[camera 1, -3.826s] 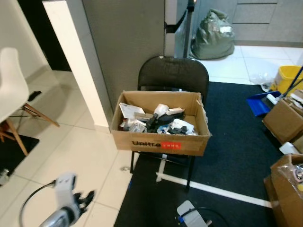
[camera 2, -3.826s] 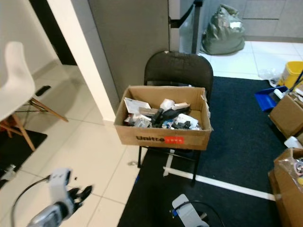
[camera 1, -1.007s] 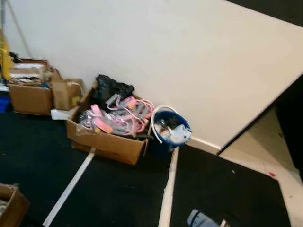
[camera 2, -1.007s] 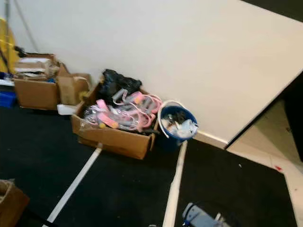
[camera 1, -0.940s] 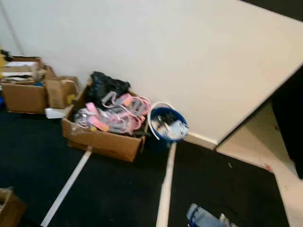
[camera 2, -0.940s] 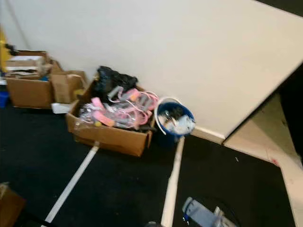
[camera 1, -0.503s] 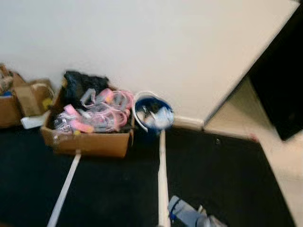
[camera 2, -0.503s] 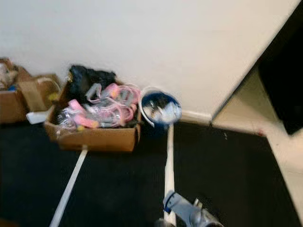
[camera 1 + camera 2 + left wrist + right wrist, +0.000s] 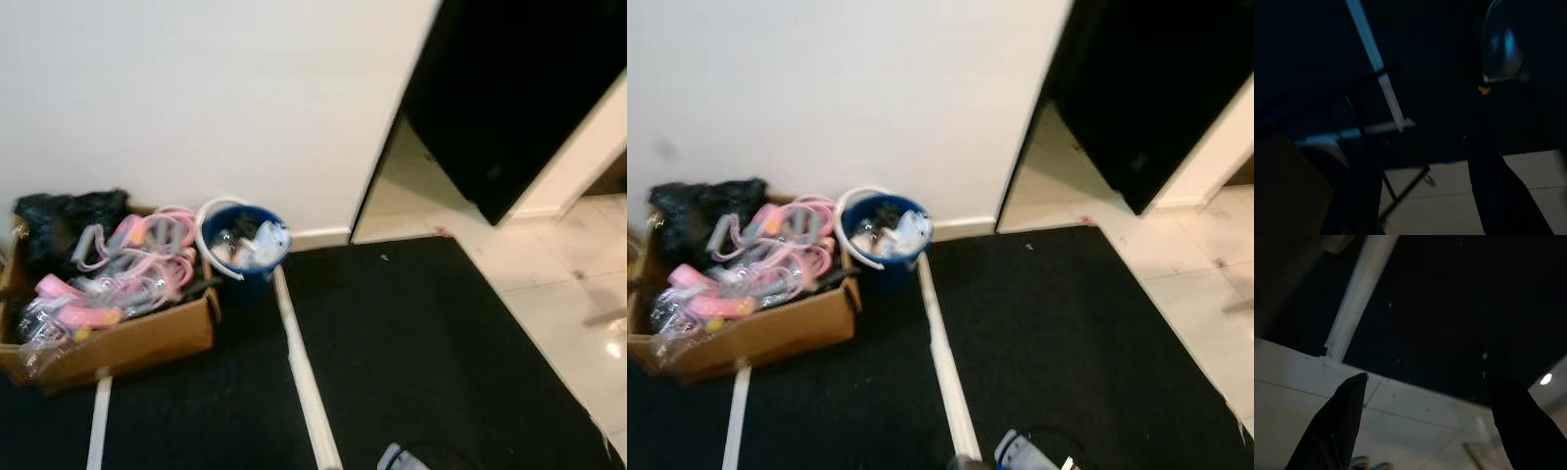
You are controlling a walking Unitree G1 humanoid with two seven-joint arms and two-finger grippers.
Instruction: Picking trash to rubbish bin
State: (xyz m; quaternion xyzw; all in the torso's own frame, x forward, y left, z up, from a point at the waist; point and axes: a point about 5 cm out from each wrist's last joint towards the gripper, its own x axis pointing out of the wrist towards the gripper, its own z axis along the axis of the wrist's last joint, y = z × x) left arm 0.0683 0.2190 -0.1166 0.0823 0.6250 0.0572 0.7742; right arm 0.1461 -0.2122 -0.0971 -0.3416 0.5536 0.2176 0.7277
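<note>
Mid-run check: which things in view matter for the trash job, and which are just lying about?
Job:
blue bin, already holding rubbish, against the wall
right hand, open and empty above the floor

Lying about:
cardboard box of pink cables beside the bin
black bag
white floor tape

Cardboard box [image 9: 118, 343] of pink items on black carpet [image 9: 421, 352], against the white wall [image 9: 196, 98]; white tape strip [image 9: 304, 377] just beside the box; dark doorway [image 9: 519, 88] well apart.
</note>
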